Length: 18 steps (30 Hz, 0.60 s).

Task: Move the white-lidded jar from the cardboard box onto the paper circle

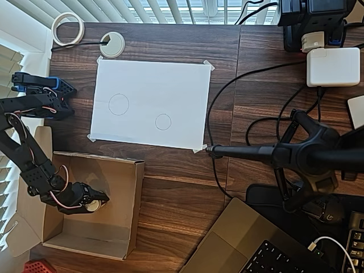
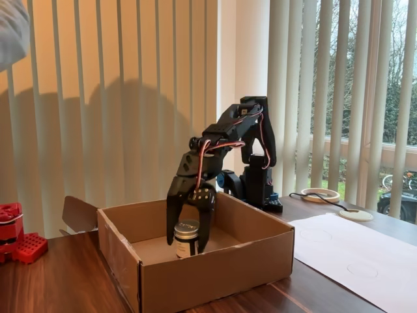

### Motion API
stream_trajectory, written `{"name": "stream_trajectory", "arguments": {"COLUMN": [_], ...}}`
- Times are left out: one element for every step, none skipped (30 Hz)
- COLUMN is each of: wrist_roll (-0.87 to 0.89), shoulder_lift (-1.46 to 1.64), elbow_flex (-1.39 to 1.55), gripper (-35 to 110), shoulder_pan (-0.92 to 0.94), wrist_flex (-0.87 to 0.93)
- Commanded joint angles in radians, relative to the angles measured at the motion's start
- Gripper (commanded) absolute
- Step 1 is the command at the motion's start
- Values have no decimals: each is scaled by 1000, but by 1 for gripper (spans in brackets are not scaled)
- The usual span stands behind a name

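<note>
Inside cardboard box: white-lidded jar
Arm: bent over, reaching steeply down
Gripper: fingers straddling jar; grip unclear

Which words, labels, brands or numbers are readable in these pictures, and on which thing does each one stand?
No text is readable.
The white-lidded jar: pale label on its side, print too small to read.
The mouse: a small pale logo, too blurred to read with certainty.
The laptop keyboard: key marks too small to read.
</note>
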Motion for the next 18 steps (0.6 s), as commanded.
{"name": "stream_trajectory", "arguments": {"wrist_roll": [23,15,12,12,12,17,29,46,64,87,114,133,156,179,192,193,193,189], "shoulder_lift": [267,291,316,337,362,390,414,437,466,494,522,552,578,604,630,652,673,692], "elbow_flex": [-110,-129,-146,-166,-178,-184,-196,-207,-207,-207,-202,-190,-173,-158,-140,-120,-97,-71], "gripper": [6,6,6,6,6,6,6,6,5,5,5,5,5,5,5,4,4,4], "shoulder_pan": [-25,-29,-38,-49,-63,-81,-104,-130,-163,-198,-238,-282,-333,-385,-436,-482,-531,-575], "wrist_flex": [-20,-20,-25,-29,-49,-72,-94,-117,-146,-169,-187,-206,-222,-239,-245,-247,-247,-247]}}
